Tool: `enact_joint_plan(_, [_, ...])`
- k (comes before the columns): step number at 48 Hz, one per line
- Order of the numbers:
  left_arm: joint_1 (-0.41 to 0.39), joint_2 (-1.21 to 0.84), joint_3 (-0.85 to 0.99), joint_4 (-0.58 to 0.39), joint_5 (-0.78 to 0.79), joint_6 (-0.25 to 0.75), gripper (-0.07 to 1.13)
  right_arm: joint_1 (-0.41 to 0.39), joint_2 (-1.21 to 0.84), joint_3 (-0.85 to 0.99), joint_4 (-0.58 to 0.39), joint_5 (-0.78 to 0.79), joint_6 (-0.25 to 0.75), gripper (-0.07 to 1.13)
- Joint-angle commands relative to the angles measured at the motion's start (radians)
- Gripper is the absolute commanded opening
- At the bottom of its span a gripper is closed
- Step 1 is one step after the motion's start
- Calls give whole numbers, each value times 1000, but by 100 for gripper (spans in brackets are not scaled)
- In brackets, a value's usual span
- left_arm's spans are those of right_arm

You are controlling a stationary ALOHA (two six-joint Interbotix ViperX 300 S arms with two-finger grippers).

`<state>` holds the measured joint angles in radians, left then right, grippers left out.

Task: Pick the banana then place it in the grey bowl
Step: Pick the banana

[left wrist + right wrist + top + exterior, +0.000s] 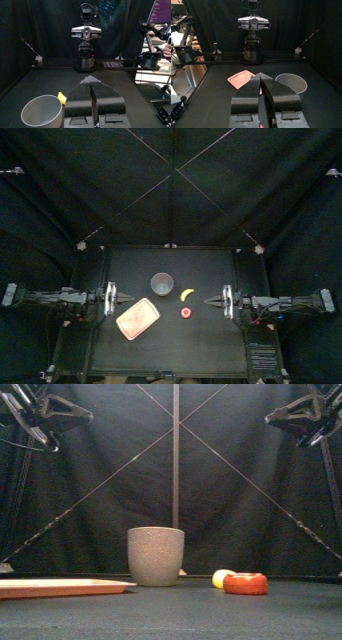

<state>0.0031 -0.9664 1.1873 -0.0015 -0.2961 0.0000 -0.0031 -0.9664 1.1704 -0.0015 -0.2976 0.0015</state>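
A small yellow banana (189, 294) lies on the black table just right of the tall grey speckled cup (162, 282). From the front, the banana (221, 578) is partly hidden behind a red toy (245, 583), and the cup (155, 556) stands to its left. My left gripper (115, 300) hovers at the table's left, shut and empty. The left wrist view shows its tips (91, 81) together, with the cup (43, 111) and the banana (62, 97) beside them. My right gripper (214, 305) is shut and empty at the right, its tips (260, 75) closed, with the cup (291, 82) beyond.
A flat pink tray (136, 318) lies front left of the cup, also seen in the front view (60, 588) and the right wrist view (240, 78). The red toy (186, 312) sits just in front of the banana. Both arms are raised well above the table.
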Motion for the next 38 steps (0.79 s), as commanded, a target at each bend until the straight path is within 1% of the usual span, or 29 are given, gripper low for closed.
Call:
enact_joint_plan(1, [15, 17, -35, -26, -9, -2, 9, -35, 38, -15, 0, -5, 5, -1])
enact_joint_plan(6, [28, 17, -35, -31, -11, -2, 6, -78, 107, -31, 0, -6, 5, 0])
enact_joint_plan(11, [38, 21, -38, -31, -11, 2, 6, -150, 206, -63, -5, -5, 5, 0])
enact_joint_plan(17, [75, 31, -41, -31, -11, 2, 6, -238, 305, -100, -6, 23, 6, 2])
enact_joint_plan(19, [83, 35, -40, -31, -11, 2, 6, -256, 333, -110, -6, 43, 5, 4])
enact_joint_plan(21, [91, 41, -40, -29, -11, 2, 6, -273, 356, -121, -6, 67, 3, 9])
enact_joint_plan(24, [100, 51, -41, -29, -11, 3, 6, -296, 382, -130, -8, 104, 5, 20])
enact_joint_plan(28, [109, 66, -43, -25, -11, 3, 6, -319, 403, -140, 2, 137, 8, 45])
enact_joint_plan(34, [129, 83, -41, -21, -14, 3, 6, -351, 419, -160, 17, 137, 20, 84])
enact_joint_plan(38, [140, 91, -41, -23, -14, 3, 6, -380, 436, -176, 38, 137, 25, 105])
